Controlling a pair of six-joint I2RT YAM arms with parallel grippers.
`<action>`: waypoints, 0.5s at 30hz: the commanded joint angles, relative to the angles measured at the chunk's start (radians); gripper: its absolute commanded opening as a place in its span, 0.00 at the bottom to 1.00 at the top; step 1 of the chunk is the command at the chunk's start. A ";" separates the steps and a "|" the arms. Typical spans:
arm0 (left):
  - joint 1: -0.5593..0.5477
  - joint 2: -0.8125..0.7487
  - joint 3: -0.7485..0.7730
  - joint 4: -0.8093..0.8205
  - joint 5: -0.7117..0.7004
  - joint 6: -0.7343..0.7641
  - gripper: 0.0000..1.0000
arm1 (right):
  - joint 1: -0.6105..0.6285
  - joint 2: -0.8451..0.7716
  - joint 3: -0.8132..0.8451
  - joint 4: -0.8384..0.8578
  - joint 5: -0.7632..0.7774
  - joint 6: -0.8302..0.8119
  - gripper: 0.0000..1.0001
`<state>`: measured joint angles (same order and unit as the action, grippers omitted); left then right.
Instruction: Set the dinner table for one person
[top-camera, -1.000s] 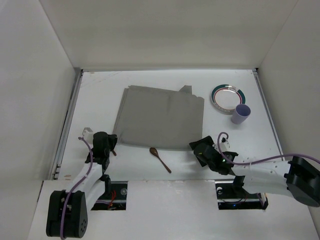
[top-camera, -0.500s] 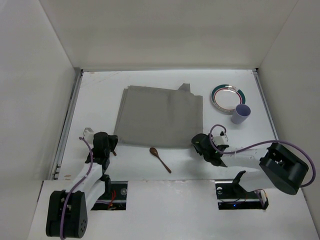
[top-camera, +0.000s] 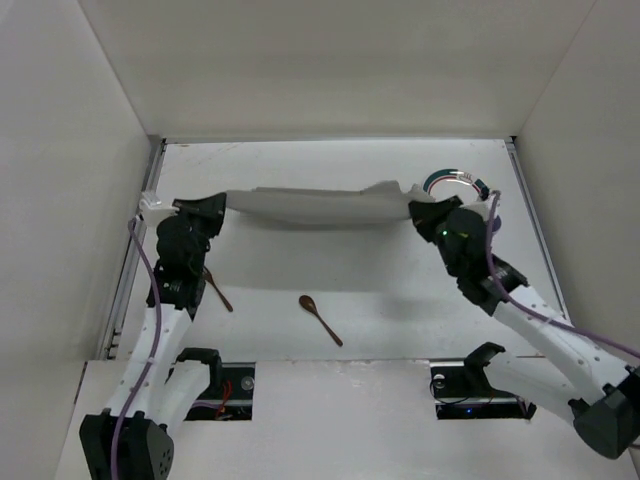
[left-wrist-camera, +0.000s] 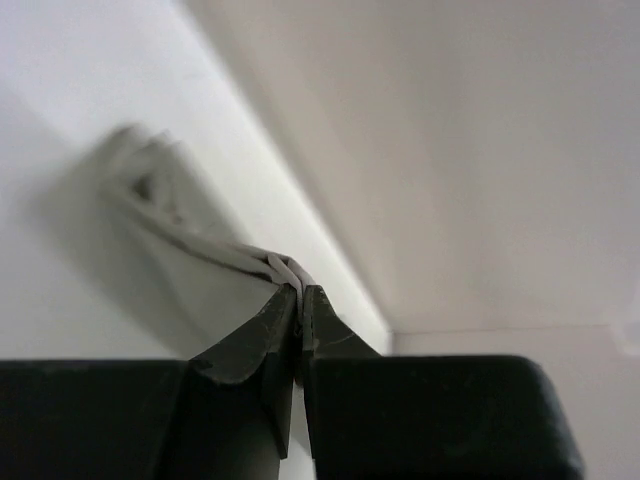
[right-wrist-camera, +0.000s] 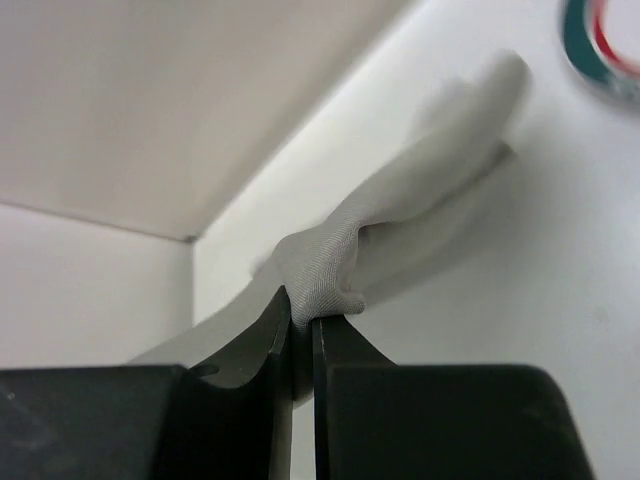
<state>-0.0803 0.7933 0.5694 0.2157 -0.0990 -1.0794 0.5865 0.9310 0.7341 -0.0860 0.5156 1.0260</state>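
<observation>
As the left gripper (top-camera: 220, 202) and right gripper (top-camera: 418, 212) each clench 1 corner of the placemat (top-camera: 310, 205), stretched above the dinner table (top-camera: 390, 295), uneven pulling could slip it free, or it could sweep the plate (top-camera: 452, 177).

The placemat (top-camera: 320, 206) is grey woven cloth, the dinner table (top-camera: 380, 290) matt white, the spoon (top-camera: 322, 320) brown wood.

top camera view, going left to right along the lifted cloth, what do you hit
left gripper → grey placemat, held up off the table → right gripper → plate. The wooden spoon lies nearer, within the placemat's span, so it is left out.
</observation>
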 joint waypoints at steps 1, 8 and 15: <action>0.034 0.007 0.190 0.071 -0.159 -0.008 0.00 | -0.133 -0.064 0.158 -0.038 0.037 -0.299 0.00; -0.012 0.012 0.414 0.048 -0.177 0.070 0.00 | -0.169 -0.120 0.401 -0.173 -0.068 -0.409 0.00; -0.068 0.128 0.426 0.074 -0.243 0.113 0.00 | -0.247 0.050 0.456 -0.130 -0.235 -0.391 0.01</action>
<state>-0.1749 0.8715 0.9642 0.2214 -0.1284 -1.0157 0.4141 0.9222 1.1675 -0.2302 0.2379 0.6910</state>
